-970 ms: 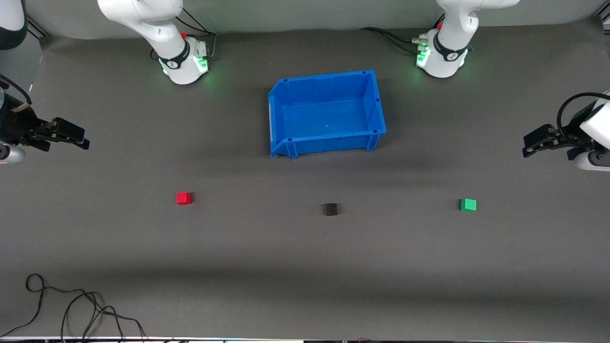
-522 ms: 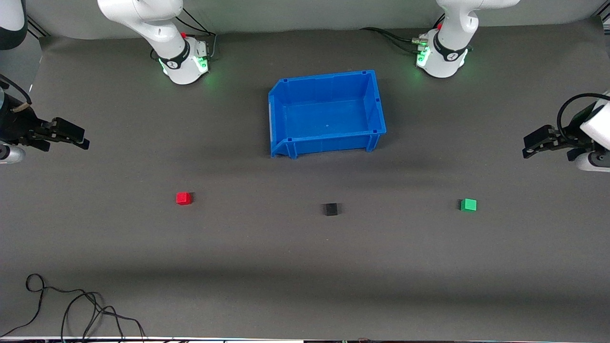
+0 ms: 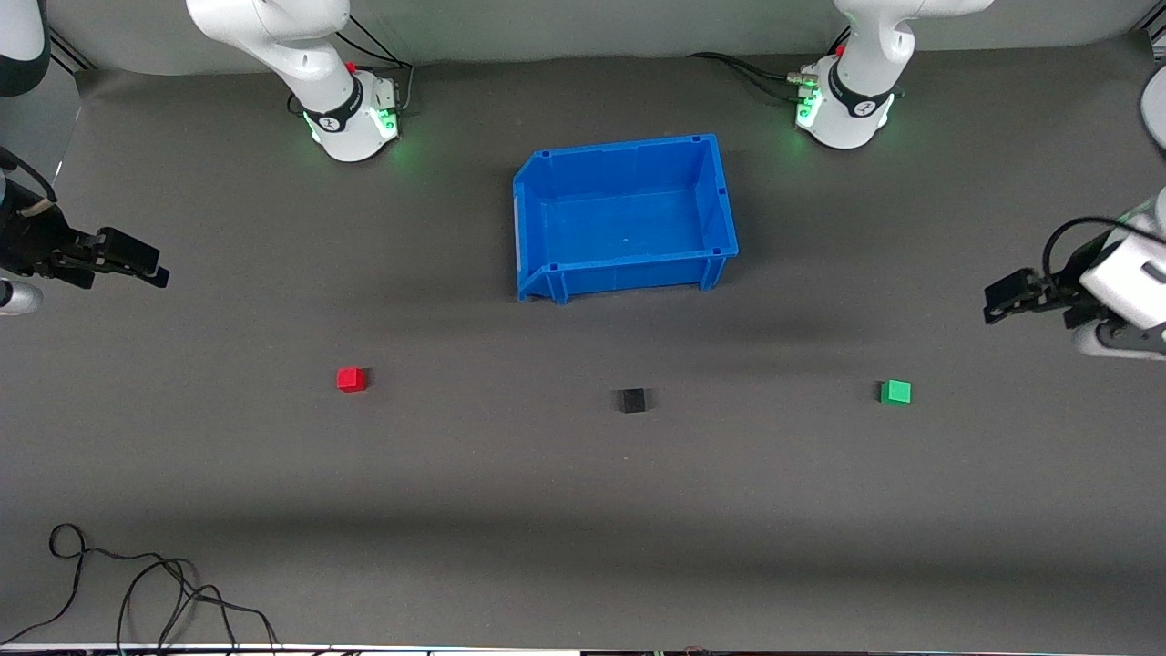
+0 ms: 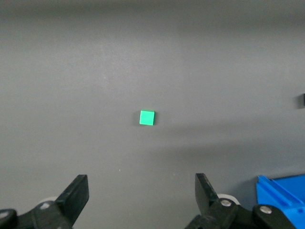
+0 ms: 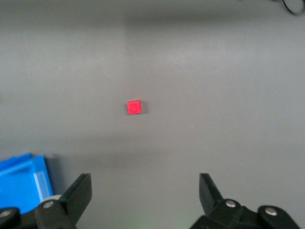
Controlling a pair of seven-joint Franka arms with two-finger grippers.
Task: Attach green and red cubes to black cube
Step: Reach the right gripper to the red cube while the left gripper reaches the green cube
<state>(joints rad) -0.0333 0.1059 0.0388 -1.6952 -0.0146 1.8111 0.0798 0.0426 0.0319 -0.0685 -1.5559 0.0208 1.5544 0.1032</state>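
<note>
At the right arm's end of the counter (image 3: 565, 510), the right pincer (image 3: 146, 260) hangs in the air over bare mat, its fingers spread wide with nothing between them, as the right wrist view shows. Under it, toward the front camera and toward the middle of the counter, the red cube (image 3: 351, 379) rests on the mat by itself; the right wrist view shows the same cube (image 5: 134, 107) well apart from the fingers (image 5: 78, 193). A loose black cable (image 3: 137, 583) lies coiled at the counter's edge nearest the front camera, on the right arm's end.

Midway along the counter sits the blue bin (image 3: 627, 276), nothing inside it, close to the two arm bases. The black cube (image 3: 632, 400) lies nearer to the front camera than the bin, roughly in line with its middle, and stands between the two coloured cubes, well apart from each.

Toward the left arm's end, the green cube (image 3: 896, 392) sits alone on the mat, about level with the black one. The left pincer (image 3: 1002, 301) hovers over bare mat near that cube, its fingers (image 4: 76, 195) also spread wide and holding nothing, with the green cube (image 4: 147, 117) seen between and ahead of them.
</note>
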